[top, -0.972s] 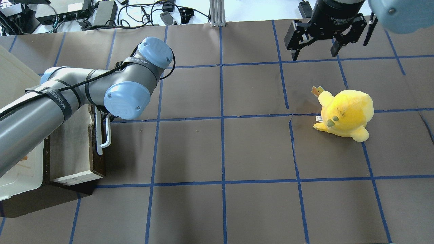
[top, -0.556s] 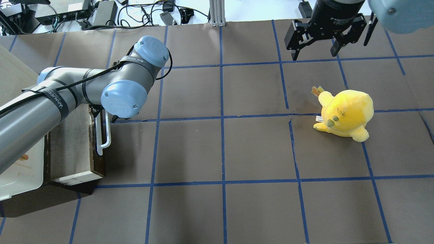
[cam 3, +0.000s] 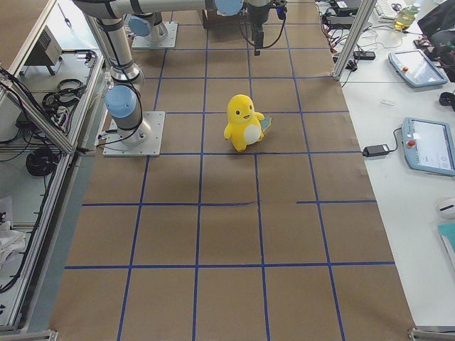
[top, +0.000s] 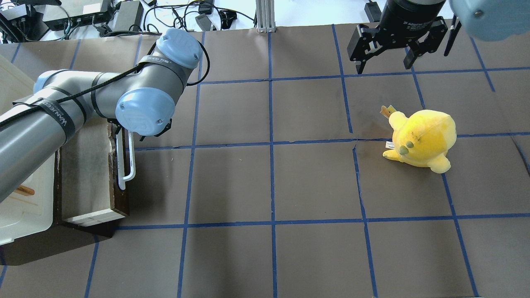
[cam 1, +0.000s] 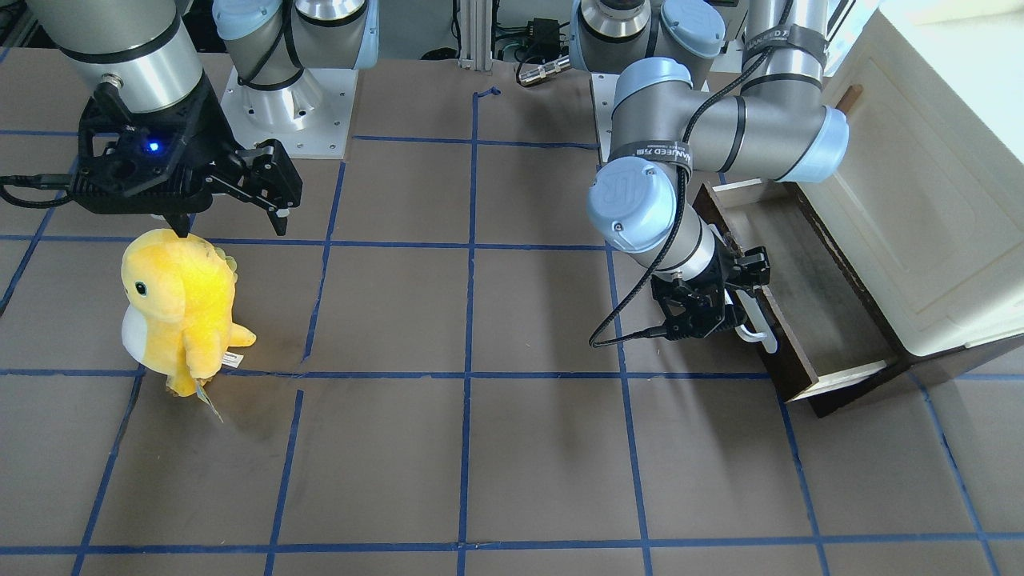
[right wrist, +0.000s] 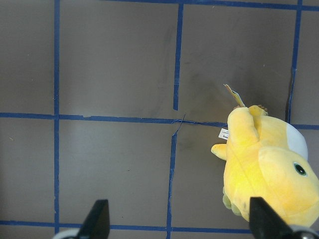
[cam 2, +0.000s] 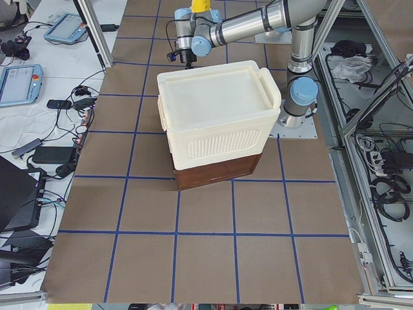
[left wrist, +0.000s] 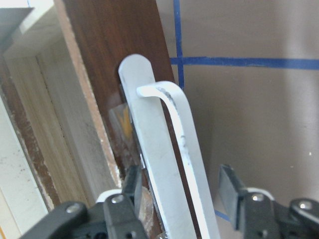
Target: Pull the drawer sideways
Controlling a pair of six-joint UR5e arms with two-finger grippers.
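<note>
The drawer [cam 1: 808,304] stands pulled out of the cabinet's base, with its dark brown front toward the table's middle; it also shows in the overhead view [top: 85,174]. Its long white bar handle [top: 131,163] runs along the front. My left gripper [left wrist: 180,186] is open, with one finger [left wrist: 130,186] by the drawer front and the other [left wrist: 230,184] outside the handle [left wrist: 164,164], near the handle's far end. In the front-facing view the left gripper [cam 1: 732,308] sits at the handle [cam 1: 760,332]. My right gripper [top: 384,66] is open and empty, above the table.
A cream-white cabinet [cam 1: 920,200] stands over the drawer at the table's left end. A yellow plush toy [top: 422,138] stands on the table's right half, just in front of the right gripper [cam 1: 232,228]. Cables and boxes lie beyond the far edge.
My left arm has moved up a little, its gripper opening at the handle. The drawer and the right arm have not visibly moved.
</note>
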